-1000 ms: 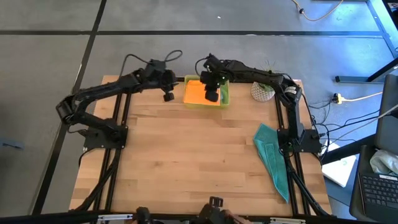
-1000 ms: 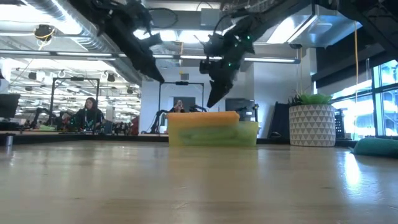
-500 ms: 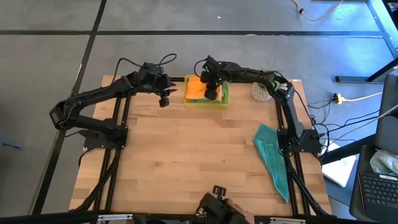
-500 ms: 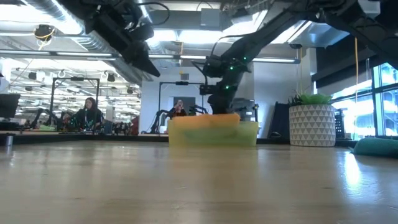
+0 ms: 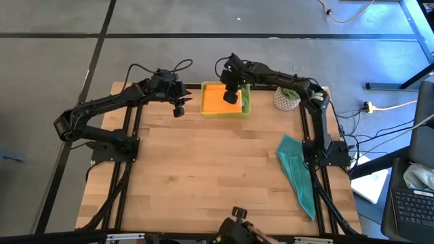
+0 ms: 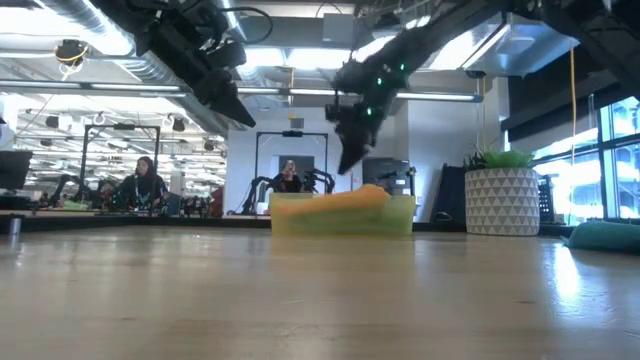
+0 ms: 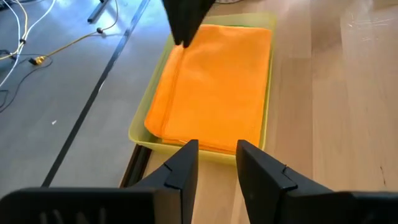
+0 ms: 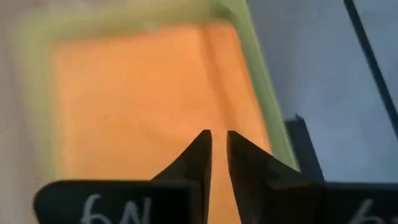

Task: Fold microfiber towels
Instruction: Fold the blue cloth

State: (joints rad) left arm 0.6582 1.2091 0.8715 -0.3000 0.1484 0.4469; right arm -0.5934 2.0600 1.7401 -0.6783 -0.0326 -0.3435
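Observation:
A folded orange towel [image 5: 218, 100] lies on top in the yellow tray [image 5: 224, 114] at the table's far edge. A strip of lime green [image 5: 245, 102] shows beside it on the tray's right. My right gripper [image 5: 232, 95] hangs just above the orange towel [image 8: 143, 93], clear of it in the low view [image 6: 348, 165]; its fingers are shut to a thin slit with nothing between them. My left gripper [image 5: 179, 108] stands open left of the tray, pointing at it [image 7: 216, 144]. A teal towel [image 5: 295, 169] lies crumpled along the table's right edge.
A white patterned plant pot [image 5: 286, 99] stands right of the tray at the far right corner. Bare wooden tabletop [image 5: 210, 176] stretches from the tray to the near edge. People and benches show far behind the table in the low view.
My right gripper went down onto the orange towel in the tray, then rose clear of it again and shifted toward the far edge. The orange towel now covers more of the tray. My left gripper drew back a little from the tray toward the table's left.

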